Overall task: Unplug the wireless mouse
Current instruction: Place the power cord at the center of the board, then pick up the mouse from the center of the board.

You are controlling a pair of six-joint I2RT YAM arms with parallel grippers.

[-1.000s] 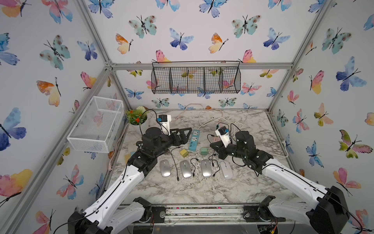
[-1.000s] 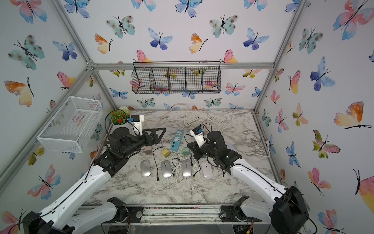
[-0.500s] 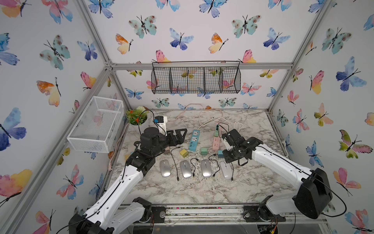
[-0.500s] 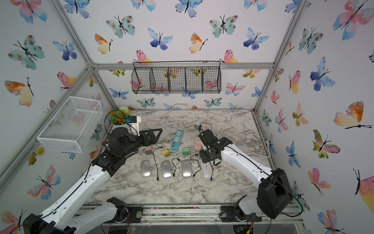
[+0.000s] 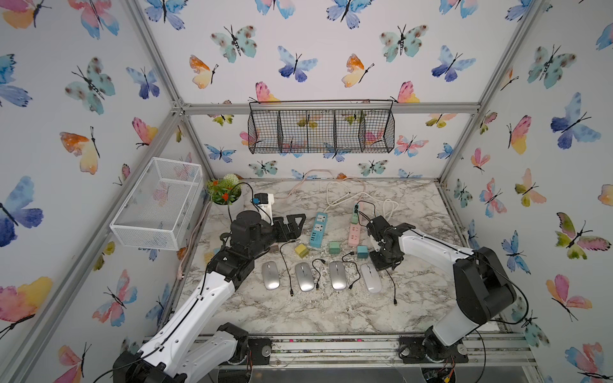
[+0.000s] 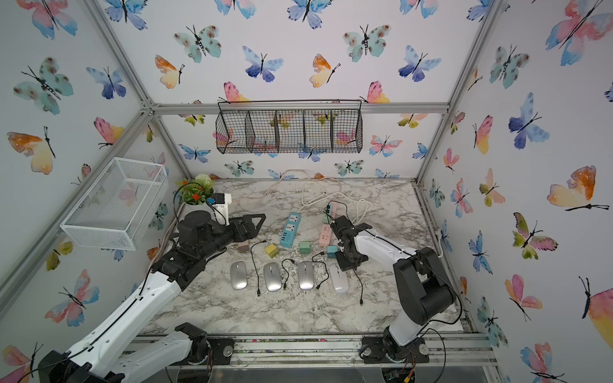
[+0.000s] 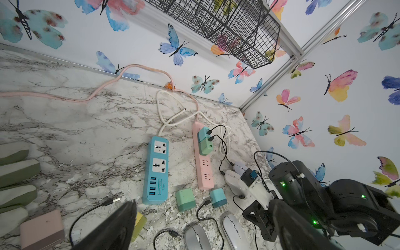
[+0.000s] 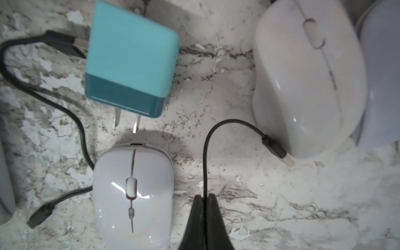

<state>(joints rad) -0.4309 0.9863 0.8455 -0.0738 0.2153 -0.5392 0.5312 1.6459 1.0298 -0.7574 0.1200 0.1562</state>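
A flat white wireless mouse (image 5: 371, 278) (image 8: 133, 194) lies at the right end of a row with three silver mice (image 5: 304, 277). Its front port (image 8: 136, 144) is empty. My right gripper (image 5: 384, 262) (image 8: 204, 195) stands just beside it, low over the table, shut on a thin black cable (image 8: 207, 138). The cable's free plug (image 8: 278, 149) rests against a larger white mouse (image 8: 307, 82). My left gripper (image 5: 292, 225) (image 7: 203, 203) hovers open and empty behind the silver mice, with nothing between its fingers (image 7: 116, 225).
Behind the mice lie a blue power strip (image 5: 318, 230), a pink power strip (image 5: 355, 228) and yellow (image 5: 301, 250), green (image 5: 334, 247) and teal (image 5: 362, 252) chargers. Loose black cables (image 5: 287, 265) run between the mice. A white wire basket (image 5: 159, 202) and a plant (image 5: 225, 194) stand at the left.
My right gripper has come forward and down from near the pink power strip to the table beside the white mouse. The left arm has drawn back slightly and stays open.
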